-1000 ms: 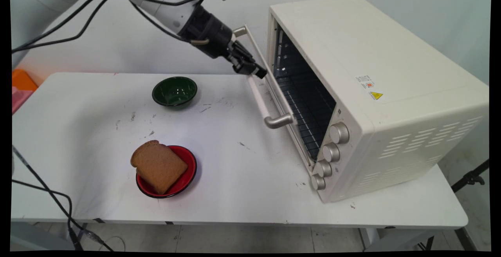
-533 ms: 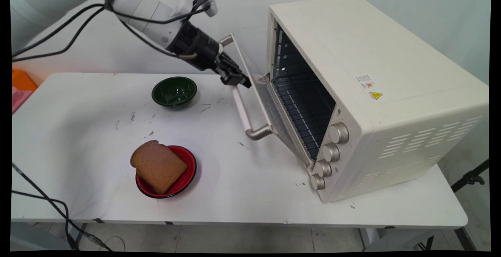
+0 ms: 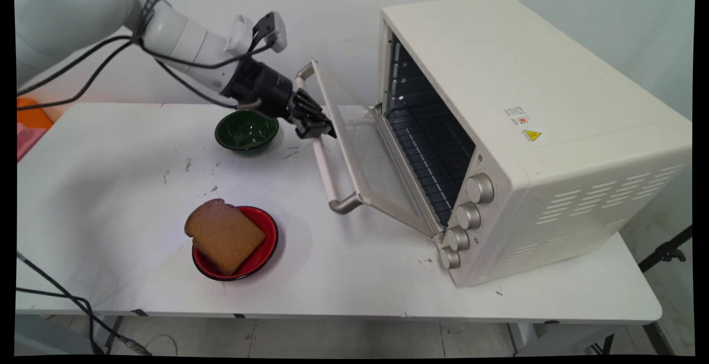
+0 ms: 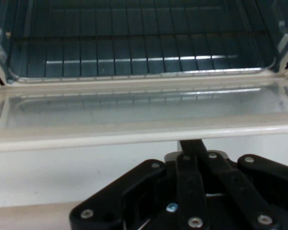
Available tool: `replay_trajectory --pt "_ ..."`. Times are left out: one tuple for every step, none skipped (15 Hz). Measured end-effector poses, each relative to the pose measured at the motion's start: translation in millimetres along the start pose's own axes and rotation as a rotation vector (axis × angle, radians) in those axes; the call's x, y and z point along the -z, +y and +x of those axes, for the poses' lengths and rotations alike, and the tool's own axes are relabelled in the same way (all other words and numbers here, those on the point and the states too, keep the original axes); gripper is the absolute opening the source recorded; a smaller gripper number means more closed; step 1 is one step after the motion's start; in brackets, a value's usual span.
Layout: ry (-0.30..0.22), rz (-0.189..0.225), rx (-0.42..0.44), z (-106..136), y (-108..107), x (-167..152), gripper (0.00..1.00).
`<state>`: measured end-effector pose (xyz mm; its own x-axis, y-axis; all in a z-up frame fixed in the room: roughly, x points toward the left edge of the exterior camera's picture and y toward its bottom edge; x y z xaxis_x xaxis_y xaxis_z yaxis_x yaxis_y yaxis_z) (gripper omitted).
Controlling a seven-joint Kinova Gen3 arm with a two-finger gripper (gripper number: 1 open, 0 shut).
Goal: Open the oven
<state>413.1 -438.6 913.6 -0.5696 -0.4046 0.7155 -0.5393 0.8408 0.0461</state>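
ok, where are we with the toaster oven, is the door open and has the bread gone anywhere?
Done: the toaster oven door is swung well down, though not flat, and the wire rack inside is bare.
In hand: the gripper is at the door handle, near its far end.
Left: the bread slice lies on the red plate, untouched. The green bowl sits beside the gripper.

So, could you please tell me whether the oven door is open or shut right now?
Open, partway. The oven door tilts out from the oven, baring the rack inside; the claw is on its handle.
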Motion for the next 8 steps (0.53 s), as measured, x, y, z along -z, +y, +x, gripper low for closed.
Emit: replay_trajectory --pt "0.004 0.006 -0.01 -7 0 -1 0.0" --pt "0.007 0.011 -0.019 -12 0 -2 0.0" --pt "0.01 0.016 -0.028 -18 0 -3 0.0" --pt "0.013 0.021 -0.038 -24 -1 -4 0.0" --pt "0.015 0.025 -0.045 -29 -1 -6 0.0" --pt "0.017 0.029 -0.053 -34 -1 -7 0.0" --pt "0.019 0.032 -0.06 -40 -2 -8 0.0" --pt "0.02 0.034 -0.066 -44 -2 -10 0.0"
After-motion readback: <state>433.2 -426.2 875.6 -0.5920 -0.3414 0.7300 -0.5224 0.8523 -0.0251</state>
